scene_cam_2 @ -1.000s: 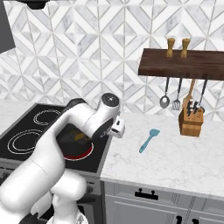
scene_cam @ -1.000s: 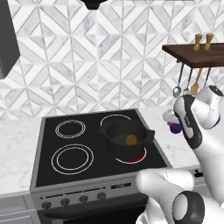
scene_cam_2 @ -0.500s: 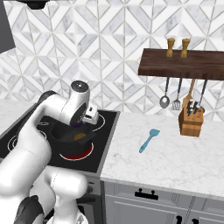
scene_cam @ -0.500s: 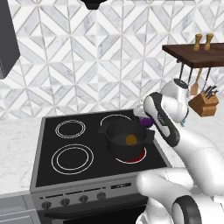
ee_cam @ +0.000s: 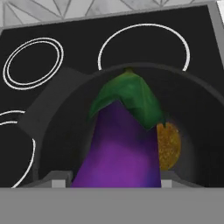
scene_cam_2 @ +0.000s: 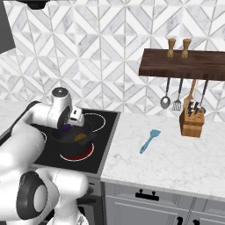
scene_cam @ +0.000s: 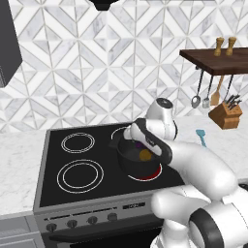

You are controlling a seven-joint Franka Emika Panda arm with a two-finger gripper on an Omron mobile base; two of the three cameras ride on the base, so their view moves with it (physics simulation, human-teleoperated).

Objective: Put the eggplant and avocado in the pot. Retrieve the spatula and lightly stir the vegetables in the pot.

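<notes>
Eggplant is gripped by the hand above the pot rim; avocado lies inside at right.

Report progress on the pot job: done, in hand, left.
Done: the avocado lies in the pot. In hand: the gripper holds the eggplant just above the pot, not yet released. Left: drop it, fetch the spatula from the counter, and stir.
</notes>
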